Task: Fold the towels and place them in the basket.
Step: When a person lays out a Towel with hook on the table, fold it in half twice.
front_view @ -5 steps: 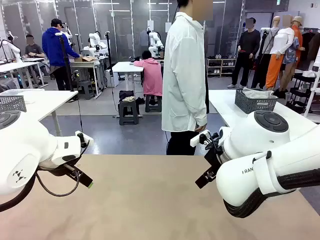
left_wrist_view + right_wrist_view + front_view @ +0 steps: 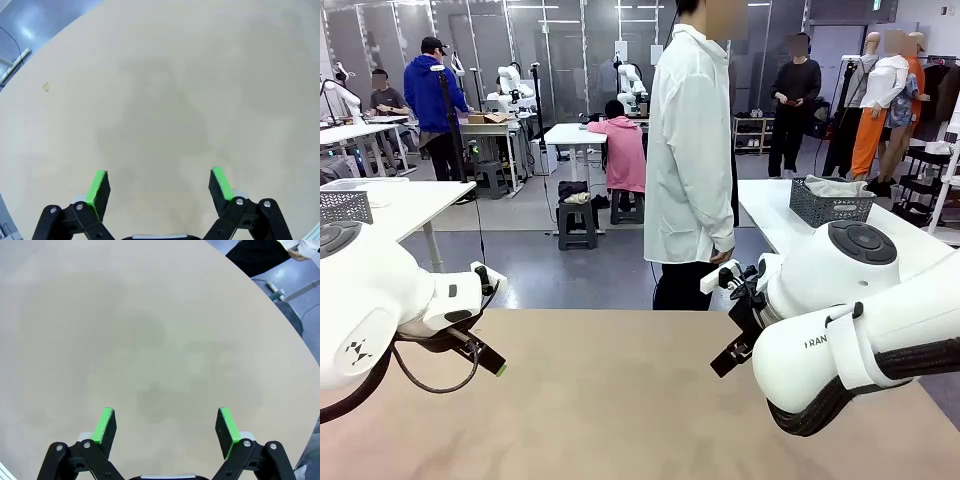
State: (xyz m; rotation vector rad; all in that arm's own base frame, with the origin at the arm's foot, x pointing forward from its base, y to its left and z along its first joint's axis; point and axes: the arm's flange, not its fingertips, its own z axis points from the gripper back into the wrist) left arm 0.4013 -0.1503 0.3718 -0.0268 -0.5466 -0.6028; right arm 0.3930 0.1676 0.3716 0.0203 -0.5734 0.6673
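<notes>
Left wrist view: left gripper (image 2: 160, 186) low in frame, fingers apart, holding nothing, over bench (image 2: 160, 75). Right gripper (image 2: 166, 426) likewise. Judged unstarted: all folding and stowing left.

You have two glossy white arms at the tan table (image 2: 610, 410). Left of it, the left arm (image 2: 380, 300) bears a small black logo (image 2: 358, 351) and a looping black cable (image 2: 432, 386). Right of it, the right arm (image 2: 840, 340) shows grey "FRAN" lettering and a dark round cap (image 2: 865, 241). The left gripper (image 2: 160, 182) and right gripper (image 2: 167, 424) are black, with green pads (image 2: 97, 186) and silver screws (image 2: 239, 202).
</notes>
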